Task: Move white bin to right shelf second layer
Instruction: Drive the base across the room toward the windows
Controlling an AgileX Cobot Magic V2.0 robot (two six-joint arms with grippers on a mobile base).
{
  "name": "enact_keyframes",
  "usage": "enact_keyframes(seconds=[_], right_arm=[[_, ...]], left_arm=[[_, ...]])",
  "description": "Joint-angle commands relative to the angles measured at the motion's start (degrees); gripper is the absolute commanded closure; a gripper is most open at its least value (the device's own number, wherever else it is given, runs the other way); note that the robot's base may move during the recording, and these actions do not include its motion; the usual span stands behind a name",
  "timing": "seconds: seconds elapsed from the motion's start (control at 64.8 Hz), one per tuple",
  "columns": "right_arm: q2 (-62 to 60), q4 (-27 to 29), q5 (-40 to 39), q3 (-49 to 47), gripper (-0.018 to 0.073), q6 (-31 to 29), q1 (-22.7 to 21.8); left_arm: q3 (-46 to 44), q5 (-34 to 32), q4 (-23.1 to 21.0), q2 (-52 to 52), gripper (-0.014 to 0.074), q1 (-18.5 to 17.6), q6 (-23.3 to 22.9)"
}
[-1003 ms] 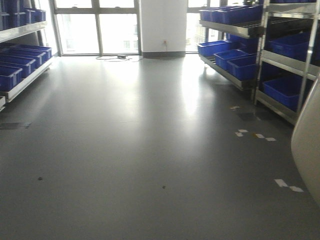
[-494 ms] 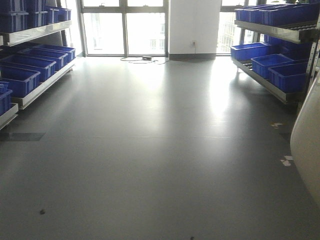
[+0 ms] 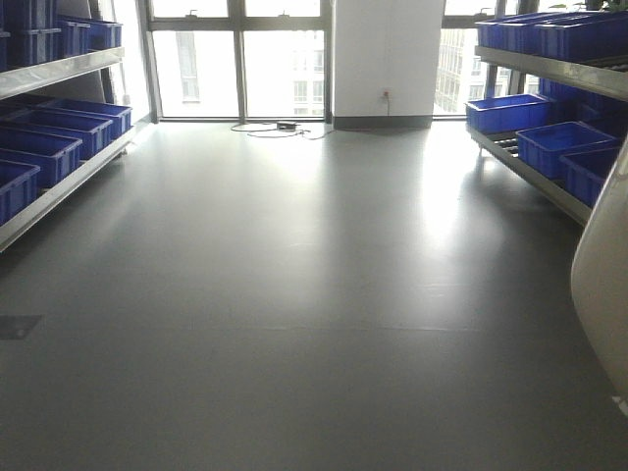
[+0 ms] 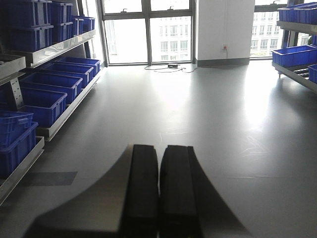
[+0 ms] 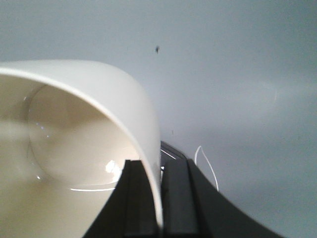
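**Right gripper** (image 5: 157,166): narrow, clamped on the wall of the white bin (image 5: 74,124), with one finger inside the rim and the other outside. The bin hangs from this grip over the grey floor (image 5: 237,74), its glossy interior facing the wrist camera. In the front view only a cream sliver of it shows at the right edge.

**Left gripper** (image 4: 158,148): pressed together on nothing, its fingers side by side above the floor.

**Right shelf** (image 3: 564,71): ahead on the right, carrying blue crates (image 3: 549,145); the bin is apart from it. A left rack (image 3: 59,71), also with crates, lines the opposite side.
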Motion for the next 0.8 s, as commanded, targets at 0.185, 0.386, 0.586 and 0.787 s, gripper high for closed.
enact_keyframes(seconds=[0.185,0.386,0.586,0.787], right_arm=[[-0.1,-0.6,-0.4,-1.6,0.0490,-0.1,-0.4],[-0.1,-0.6,-0.4,-1.6,0.0490,-0.1,-0.4],[-0.1,-0.6,-0.4,-1.6,0.0490,-0.1,-0.4],[-0.1,-0.6,-0.4,-1.6,0.0490,-0.1,-0.4]], left_arm=[[2.1,-4.9,-0.3,-0.9,0.0512,-0.1,-0.1],[2.1,-4.9,-0.3,-0.9,0.0512,-0.1,-0.1],[2.1,-4.9,-0.3,-0.9,0.0512,-0.1,-0.1],[2.1,-4.9,-0.3,-0.9,0.0512,-0.1,-0.1]])
